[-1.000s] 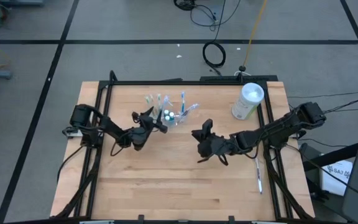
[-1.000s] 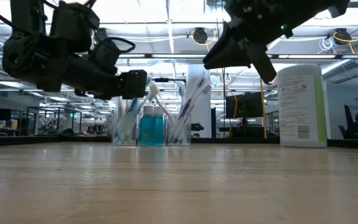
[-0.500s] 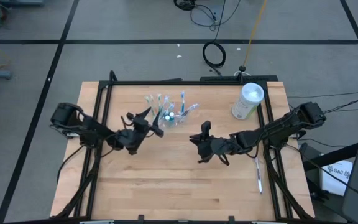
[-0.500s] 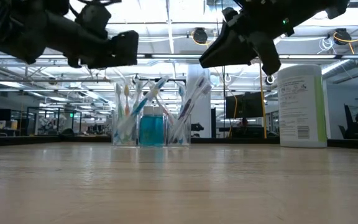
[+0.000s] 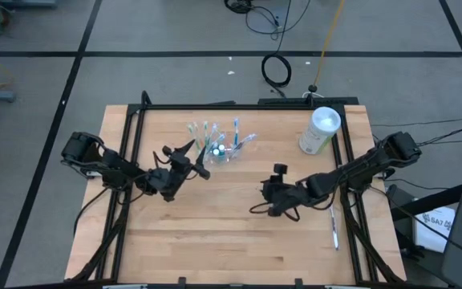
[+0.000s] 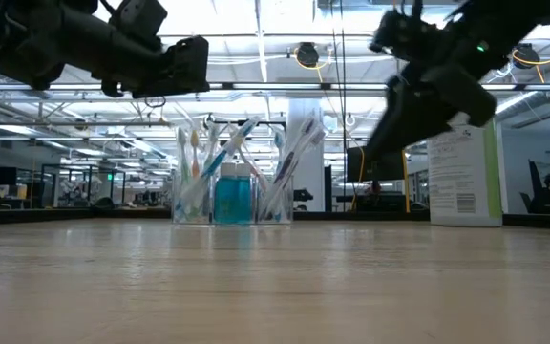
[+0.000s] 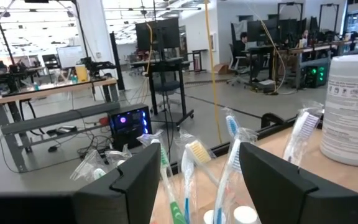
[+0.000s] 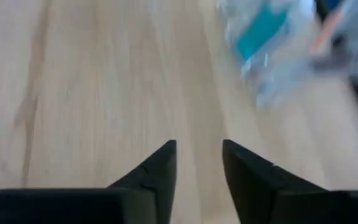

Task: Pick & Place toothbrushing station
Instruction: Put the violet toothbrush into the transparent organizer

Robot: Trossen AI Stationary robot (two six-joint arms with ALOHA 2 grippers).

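Note:
The clear plastic cup [image 5: 220, 148] stands on the wooden table at the far middle, with several white, blue and green toothbrushes [image 6: 199, 162] leaning and a small teal bottle standing upright in it. My left gripper [image 5: 195, 160] is open and hovers just left of the cup, above cup height in the low view [image 6: 189, 67]. Its wrist view looks over the brush heads [image 7: 194, 152]. My right gripper [image 5: 261, 199] is open and empty above bare wood, right of and nearer than the cup. The cup shows blurred in its wrist view [image 8: 266, 43].
A tall white cylindrical container [image 5: 320, 130] stands at the table's far right corner. A loose toothbrush [image 5: 334, 228] lies by the right rail. Bare wood [image 5: 215, 233] fills the near half of the table.
My left gripper has risen above the brush heads. My right gripper has moved toward the right and near edges, come down and turned about its wrist. The cup and brushes have stayed in place.

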